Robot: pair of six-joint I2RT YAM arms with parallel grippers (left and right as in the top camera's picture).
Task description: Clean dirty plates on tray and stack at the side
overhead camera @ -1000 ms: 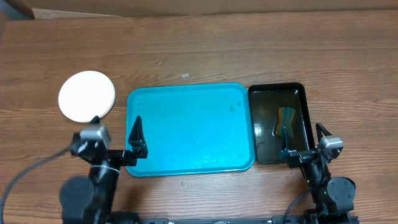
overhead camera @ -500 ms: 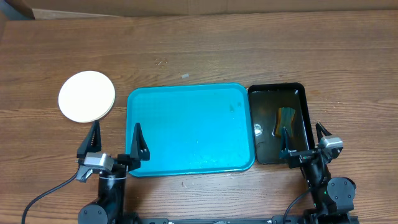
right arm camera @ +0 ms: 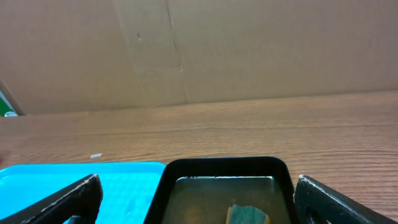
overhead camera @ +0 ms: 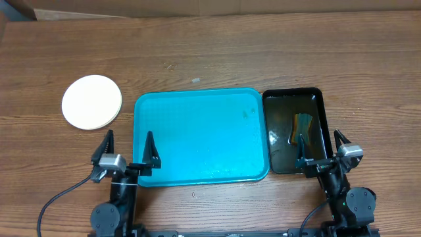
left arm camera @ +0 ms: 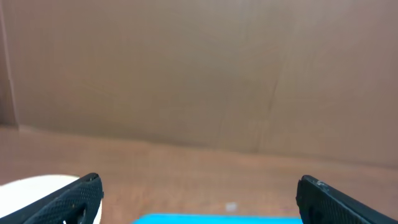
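Observation:
The turquoise tray point(overhead camera: 200, 135) lies in the middle of the table with nothing on it but a few small specks. A pile of round pale plates point(overhead camera: 92, 102) sits on the wood to its left; the top face shows no smear. My left gripper point(overhead camera: 127, 146) stands open at the tray's near left corner, holding nothing. In the left wrist view the left gripper point(left arm camera: 199, 182) frames the tray's far rim point(left arm camera: 217, 219), with a plate edge point(left arm camera: 37, 186) at lower left. My right gripper point(overhead camera: 321, 148) is open over the near end of the black tub point(overhead camera: 294, 130).
The black tub point(right arm camera: 221, 167) holds water and a yellow-green sponge point(right arm camera: 249, 214), right beside the tray point(right arm camera: 81, 171). A cardboard wall closes the far side. A small white scrap point(overhead camera: 195, 80) lies behind the tray. A black cable point(overhead camera: 59, 197) loops at the near left.
My left arm has moved lower and turned a little, still moving at the tray's near left corner. The right arm has not moved.

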